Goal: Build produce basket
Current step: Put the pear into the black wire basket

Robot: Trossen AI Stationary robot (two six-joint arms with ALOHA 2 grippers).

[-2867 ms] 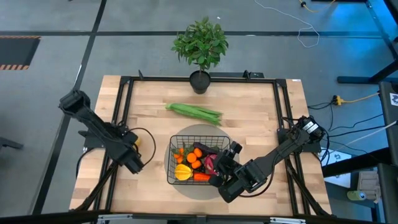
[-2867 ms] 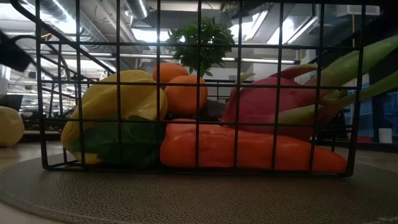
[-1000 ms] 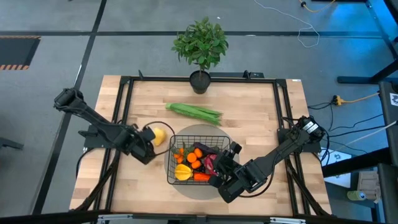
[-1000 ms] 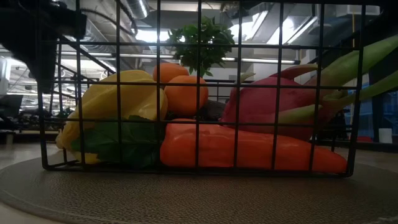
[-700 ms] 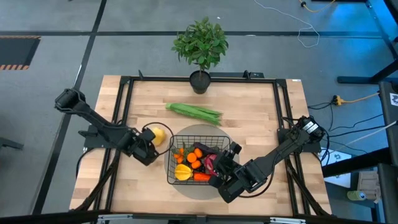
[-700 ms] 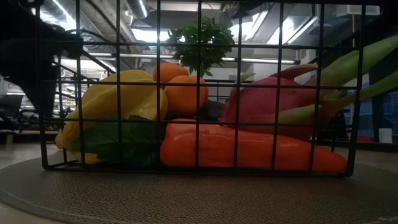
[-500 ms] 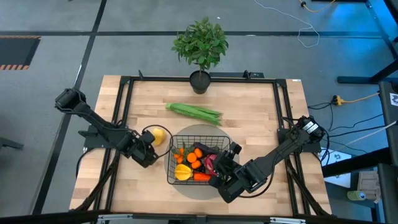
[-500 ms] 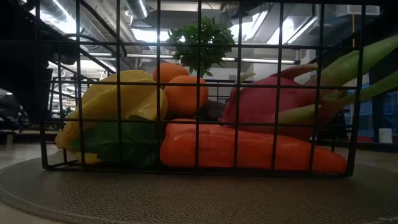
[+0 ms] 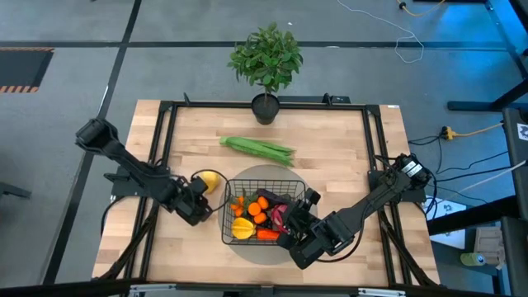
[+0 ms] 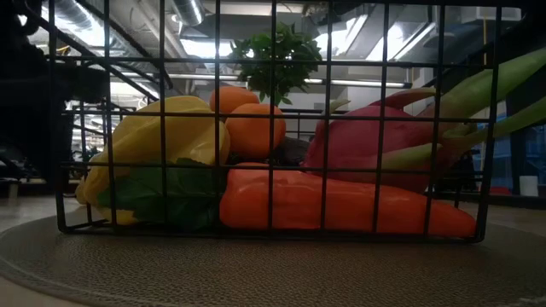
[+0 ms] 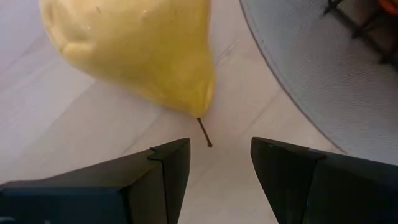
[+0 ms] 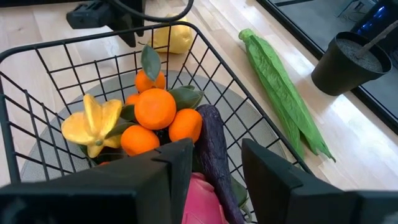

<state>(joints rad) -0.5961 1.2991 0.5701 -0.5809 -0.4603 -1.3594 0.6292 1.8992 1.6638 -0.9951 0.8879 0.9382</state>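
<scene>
Sitting on the round grey mat (image 9: 266, 177) near the front middle of the counter (image 9: 330, 140): the basket (image 9: 239, 186), already carrying small oranges (image 12: 155, 109), a yellow star-shaped fruit (image 12: 92, 126), a purple eggplant (image 12: 216, 155) and other produce. Lying just outside its left wall, on bare wood: a yellow pear-shaped fruit (image 11: 134, 50), stalk end pointing toward the left pincer (image 9: 196, 206). Standing open just short of that fruit, the left pincer, fingers (image 11: 165, 171) parted and holding nothing. Hovering at the basket's front right corner, the right pincer (image 12: 214, 163), partly open, empty, not gripping the wire as far as can be judged. Lying well behind the basket: long green beans (image 9: 257, 148), with the potted plant (image 9: 266, 62) beyond at the far edge. Judged advisable for the step in hand: advancing the left pincer until the fruit's widest part sits between the fingers, avoiding the tapered stalk end where slipping seems likely, then closing gently before lifting over the low wall. No brands, labels or legible writing showing anywhere.
</scene>
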